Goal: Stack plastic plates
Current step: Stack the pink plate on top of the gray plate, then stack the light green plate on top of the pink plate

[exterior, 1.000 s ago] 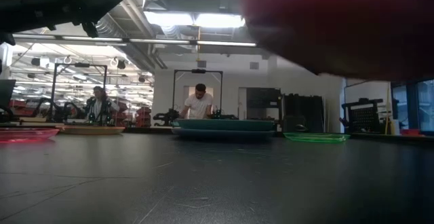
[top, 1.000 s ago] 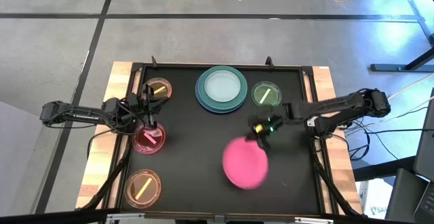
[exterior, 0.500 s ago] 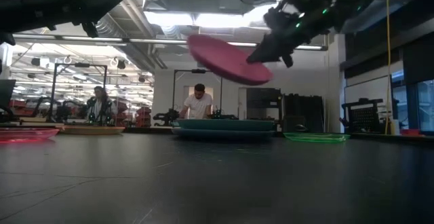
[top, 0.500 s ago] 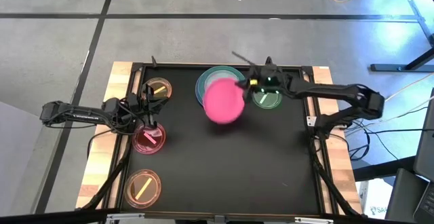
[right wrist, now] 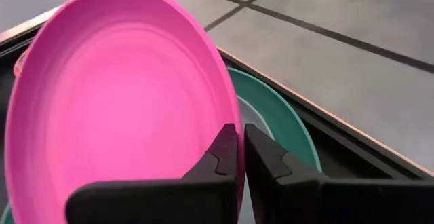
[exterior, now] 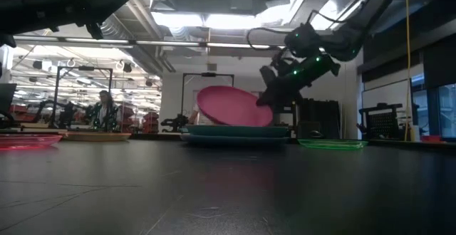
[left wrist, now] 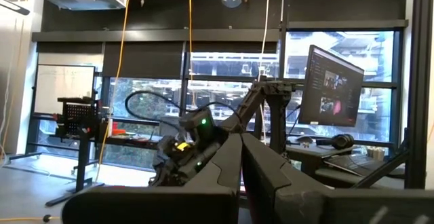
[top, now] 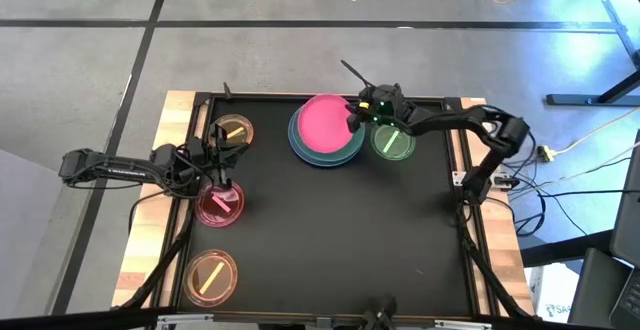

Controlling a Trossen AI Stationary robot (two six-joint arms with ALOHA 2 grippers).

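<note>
The pink plate (top: 322,122) hangs tilted over the stack of large teal and blue plates (top: 328,151) near the table's far edge, with my right gripper (top: 356,121) shut on its right rim. In the low view the pink plate (exterior: 228,107) slants just above the stack (exterior: 235,132); whether they touch does not show. Small translucent plates lie flat on the table: green (top: 393,142), orange (top: 232,130), red (top: 220,203), another orange (top: 210,275). My left gripper (top: 216,173) waits shut above the red plate at the left. My right gripper pinches the pink plate's rim (right wrist: 230,119) between its two fingers (right wrist: 220,157), on the side facing the table's right edge. The fingers come slanting down from the right. The plate is tilted over the teal plate (right wrist: 278,115).
Wooden strips (top: 175,120) frame the black mat (top: 330,240), whose middle and near right part are bare. The green plate (exterior: 331,144) lies just right of the stack. People and equipment show in the room beyond the far edge.
My right gripper has carried the pink plate from the table's near middle toward the far edge, first high in the air, then down over the teal and blue stack. The plate stays tilted in the hold and is now much lower, at the stack's top.
</note>
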